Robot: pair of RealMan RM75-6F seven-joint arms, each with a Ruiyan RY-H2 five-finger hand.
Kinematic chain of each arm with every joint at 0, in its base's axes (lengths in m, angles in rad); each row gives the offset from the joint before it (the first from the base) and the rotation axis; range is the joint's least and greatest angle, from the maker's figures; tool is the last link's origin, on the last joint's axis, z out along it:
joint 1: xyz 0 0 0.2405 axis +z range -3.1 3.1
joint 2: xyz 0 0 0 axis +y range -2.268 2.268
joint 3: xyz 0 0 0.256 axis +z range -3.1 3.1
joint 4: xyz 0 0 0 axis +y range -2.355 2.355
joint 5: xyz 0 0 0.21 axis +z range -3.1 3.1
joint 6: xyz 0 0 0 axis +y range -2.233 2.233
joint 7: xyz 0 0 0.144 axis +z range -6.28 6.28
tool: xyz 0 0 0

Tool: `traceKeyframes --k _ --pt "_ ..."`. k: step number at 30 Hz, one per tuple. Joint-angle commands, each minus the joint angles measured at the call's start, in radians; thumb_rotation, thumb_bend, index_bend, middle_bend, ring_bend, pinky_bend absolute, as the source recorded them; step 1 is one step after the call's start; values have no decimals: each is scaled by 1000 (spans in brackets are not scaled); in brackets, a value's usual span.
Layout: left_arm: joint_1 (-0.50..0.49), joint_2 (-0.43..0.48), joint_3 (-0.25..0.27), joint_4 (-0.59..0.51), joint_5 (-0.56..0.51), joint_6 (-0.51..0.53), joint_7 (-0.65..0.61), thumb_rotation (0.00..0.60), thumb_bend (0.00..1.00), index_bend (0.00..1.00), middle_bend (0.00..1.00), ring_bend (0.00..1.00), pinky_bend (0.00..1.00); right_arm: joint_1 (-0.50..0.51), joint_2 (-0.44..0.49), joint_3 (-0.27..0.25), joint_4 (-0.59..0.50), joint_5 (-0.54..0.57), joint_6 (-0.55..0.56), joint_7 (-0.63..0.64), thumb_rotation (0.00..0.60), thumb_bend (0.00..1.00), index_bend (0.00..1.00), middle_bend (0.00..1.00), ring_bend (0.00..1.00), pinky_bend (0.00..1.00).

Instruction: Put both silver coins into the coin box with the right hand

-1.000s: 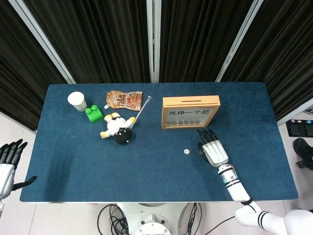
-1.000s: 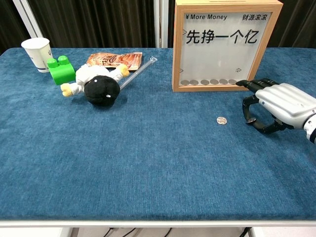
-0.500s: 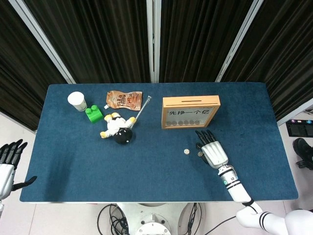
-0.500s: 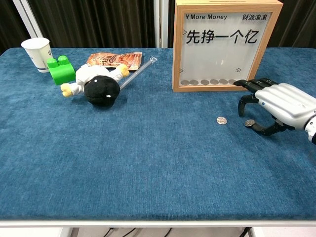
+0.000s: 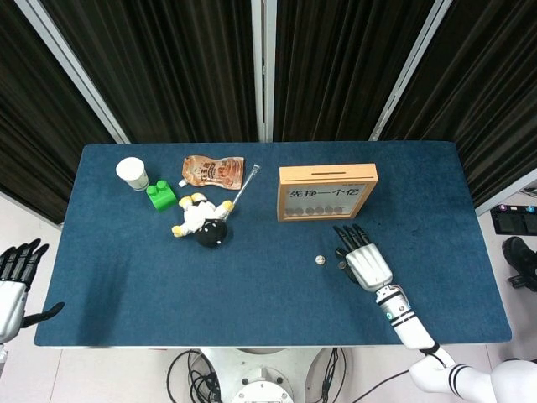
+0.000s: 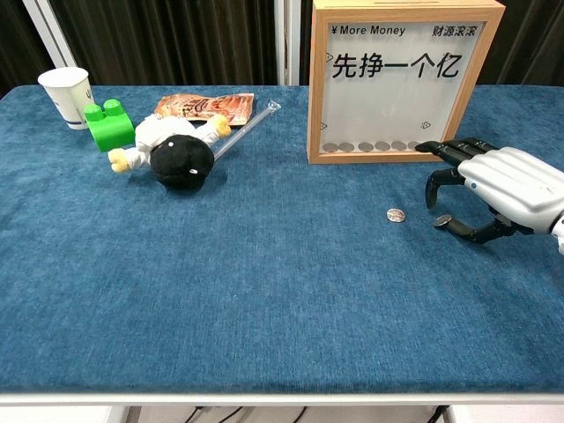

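Two silver coins lie on the blue cloth in front of the wooden coin box (image 5: 327, 191) (image 6: 401, 79). One coin (image 5: 319, 260) (image 6: 396, 215) lies free, left of my right hand. The other coin (image 5: 341, 265) (image 6: 442, 220) lies at the tip of that hand's thumb, under a raised finger that does not touch it. My right hand (image 5: 365, 262) (image 6: 498, 189) hovers low with its fingers spread towards the box, holding nothing. The box has a slot on top and a row of coins behind its clear front. My left hand (image 5: 13, 281) hangs off the table's left edge, fingers spread.
At the back left are a white paper cup (image 5: 132, 173) (image 6: 67, 95), a green block (image 5: 160, 196) (image 6: 109, 125), an orange pouch (image 5: 213, 170), a clear straw (image 6: 248, 129) and a plush toy with a black head (image 5: 201, 222) (image 6: 176, 152).
The right hand's finger and thumb, closed around the second coin a second ago, have parted; the finger lifted and the coin now shows on the cloth. The hand edged slightly left.
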Motion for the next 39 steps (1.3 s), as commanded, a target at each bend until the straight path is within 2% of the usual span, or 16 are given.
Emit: traceKeyframes --k 1,19,27,30,39 --pt "-1 1 0 -1 0 -1 2 600 66 55 0 0 0 1 2 -1 -2 -1 -3 2 600 337 468 42 0 0" --pt "2 2 0 2 -2 3 -3 600 66 55 0 0 0 7 -5 -1 7 -7 -6 15 600 361 611 61 0 0" --pt "4 0 1 7 -2 4 -11 600 67 55 0 0 0 3 15 5 -18 -22 35 34 600 381 654 67 0 0" --pt "7 1 2 6 0 10 -13 600 67 55 0 0 0 -11 57 4 -73 -42 87 38 600 381 657 68 0 0" --pt "4 -2 4 10 14 14 -24 600 66 55 0 0 0 -88 264 10 -341 -122 311 22 600 381 685 87 0 0"
